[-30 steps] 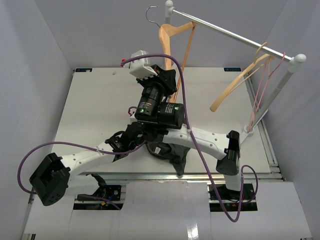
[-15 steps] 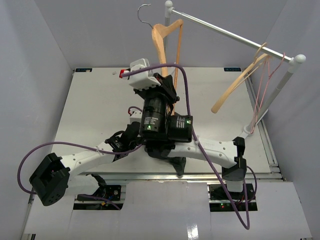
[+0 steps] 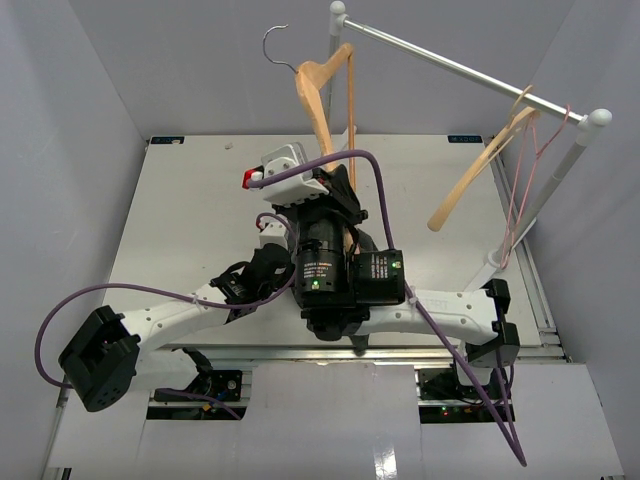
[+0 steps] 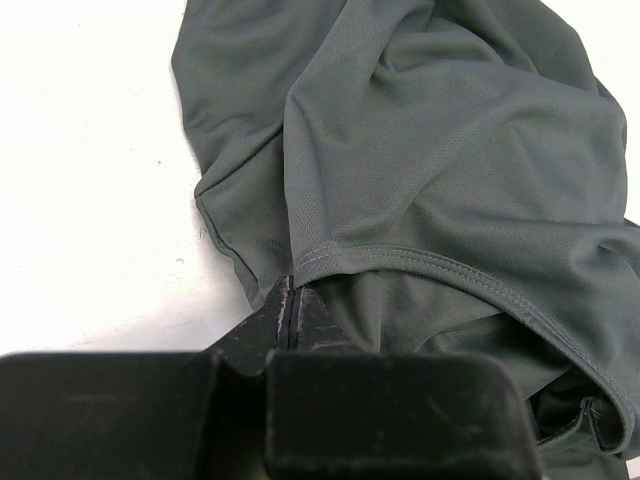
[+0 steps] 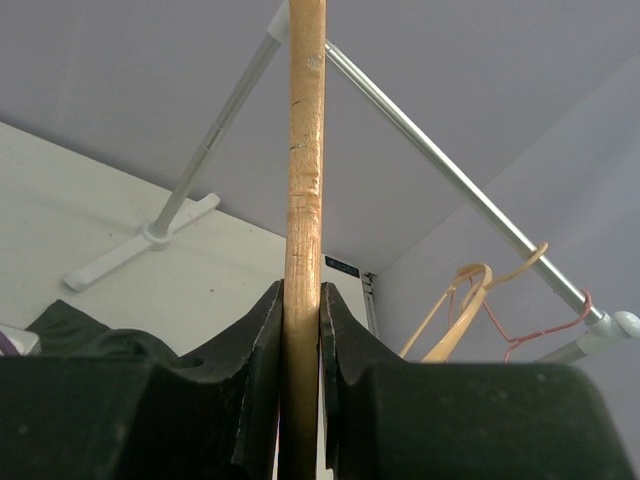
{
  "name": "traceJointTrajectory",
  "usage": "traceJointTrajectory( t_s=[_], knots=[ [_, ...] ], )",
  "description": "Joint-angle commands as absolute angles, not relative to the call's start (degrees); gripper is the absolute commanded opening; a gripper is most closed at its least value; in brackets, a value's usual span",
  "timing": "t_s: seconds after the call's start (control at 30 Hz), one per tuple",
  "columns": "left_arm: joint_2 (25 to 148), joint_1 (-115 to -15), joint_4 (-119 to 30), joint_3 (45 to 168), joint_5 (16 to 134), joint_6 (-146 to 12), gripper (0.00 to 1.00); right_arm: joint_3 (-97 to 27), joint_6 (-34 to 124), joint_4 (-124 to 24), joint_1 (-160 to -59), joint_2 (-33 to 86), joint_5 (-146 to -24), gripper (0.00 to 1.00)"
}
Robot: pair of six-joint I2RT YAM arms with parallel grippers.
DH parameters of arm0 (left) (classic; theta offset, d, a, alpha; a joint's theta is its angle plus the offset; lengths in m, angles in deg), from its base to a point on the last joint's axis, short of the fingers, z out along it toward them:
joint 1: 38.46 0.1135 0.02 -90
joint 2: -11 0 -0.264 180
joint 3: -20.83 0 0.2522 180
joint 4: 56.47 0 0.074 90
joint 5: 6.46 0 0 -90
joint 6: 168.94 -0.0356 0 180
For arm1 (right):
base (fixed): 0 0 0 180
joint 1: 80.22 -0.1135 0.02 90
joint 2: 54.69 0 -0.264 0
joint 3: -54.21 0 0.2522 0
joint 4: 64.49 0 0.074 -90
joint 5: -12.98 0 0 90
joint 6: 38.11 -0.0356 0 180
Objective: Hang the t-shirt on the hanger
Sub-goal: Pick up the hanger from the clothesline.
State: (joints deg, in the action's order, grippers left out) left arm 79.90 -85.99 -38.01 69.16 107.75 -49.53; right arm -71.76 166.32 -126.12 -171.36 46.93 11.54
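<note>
The dark grey-green t-shirt [image 4: 440,150] lies crumpled on the white table, its stitched hem running across the left wrist view. My left gripper [image 4: 292,300] is shut, its tips pinched on that hem. From above, the shirt is almost wholly hidden under my right arm, and only a dark bit [image 3: 359,338] shows. My right gripper [image 5: 302,300] is shut on a bar of the tan wooden hanger [image 5: 305,150]. It holds the hanger [image 3: 325,100] up over the table's middle, off the rail, metal hook [image 3: 273,40] uppermost.
A clothes rack stands at the back right, its metal rail [image 3: 450,65] slanting to a post whose foot [image 3: 497,262] rests on the table. Another tan hanger [image 3: 480,170] and a thin pink one [image 3: 525,175] hang at the rail's right end.
My right arm has swung the wooden hanger leftward, away from the rail, and drawn back toward the near edge. The left arm has stayed still on the shirt.
</note>
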Motion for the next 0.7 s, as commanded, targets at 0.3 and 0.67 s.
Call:
traceJointTrajectory(
  t_s=[0.3, 0.67],
  knots=[
    [79.43, -86.01, -37.88, 71.07, 108.20, -49.67, 0.00, -52.10, 105.75, -71.20, -184.32, 20.95, -16.73, 0.08],
    [79.11, -85.65, -38.45, 71.07, 107.25, -48.57, 0.00, -36.94, 77.80, -56.67, -181.73, -2.02, -22.15, 0.08]
  ],
)
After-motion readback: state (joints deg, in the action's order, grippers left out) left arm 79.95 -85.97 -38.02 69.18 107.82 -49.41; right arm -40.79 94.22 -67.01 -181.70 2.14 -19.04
